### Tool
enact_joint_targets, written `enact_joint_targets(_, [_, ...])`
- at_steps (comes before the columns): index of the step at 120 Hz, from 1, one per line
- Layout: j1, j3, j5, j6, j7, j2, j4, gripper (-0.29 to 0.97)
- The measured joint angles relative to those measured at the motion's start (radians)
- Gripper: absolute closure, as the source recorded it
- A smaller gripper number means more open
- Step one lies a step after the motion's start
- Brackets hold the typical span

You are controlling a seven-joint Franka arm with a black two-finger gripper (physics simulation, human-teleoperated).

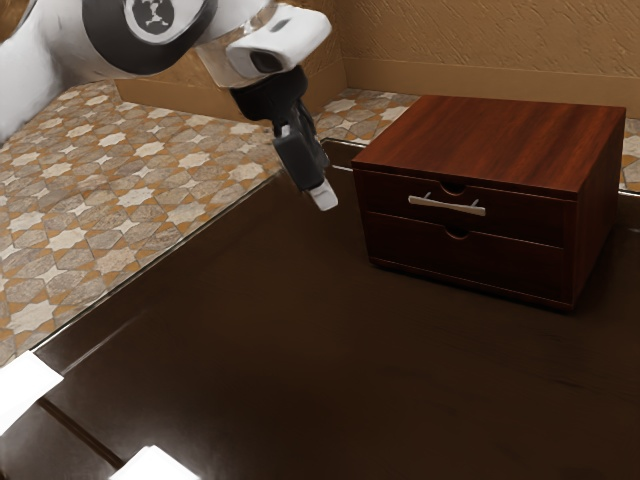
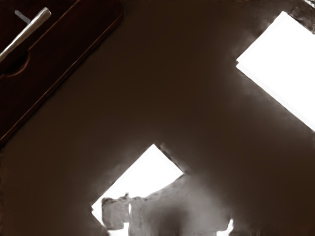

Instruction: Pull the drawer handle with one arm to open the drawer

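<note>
Black two-finger gripper (image 1: pixel 322 193), its opening impossible to tell, hung over the dark glossy table (image 1: pixel 300 380), apart from the silver bar handle (image 1: pixel 447 204) on the reddish wooden cabinet (image 1: pixel 500 140).

Dark glossy table (image 1: pixel 250 380), bright white rectangular patches (image 1: pixel 25 385) near its corner at the exterior view's lower left. Wrist view: similar white patches (image 2: pixel 280 59) on the same dark surface. Star-patterned tile floor (image 1: pixel 110 190) beside the table, tan wall (image 1: pixel 480 40) behind.
</note>
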Motion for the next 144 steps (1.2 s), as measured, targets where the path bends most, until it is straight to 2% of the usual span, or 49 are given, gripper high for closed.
enact_joint_targets(23, [-0.02,-0.031,0.121,0.127,0.238,0.097,0.011,0.0])
enact_joint_targets(45, [-0.033,-0.035,0.152,0.222,0.408,0.185,0.017,0.0])
enact_joint_targets(78, [-0.083,-0.029,0.228,0.289,0.561,0.328,0.161,0.0])
enact_joint_targets(144, [-0.087,0.012,0.255,0.382,0.718,0.423,0.182,0.0])
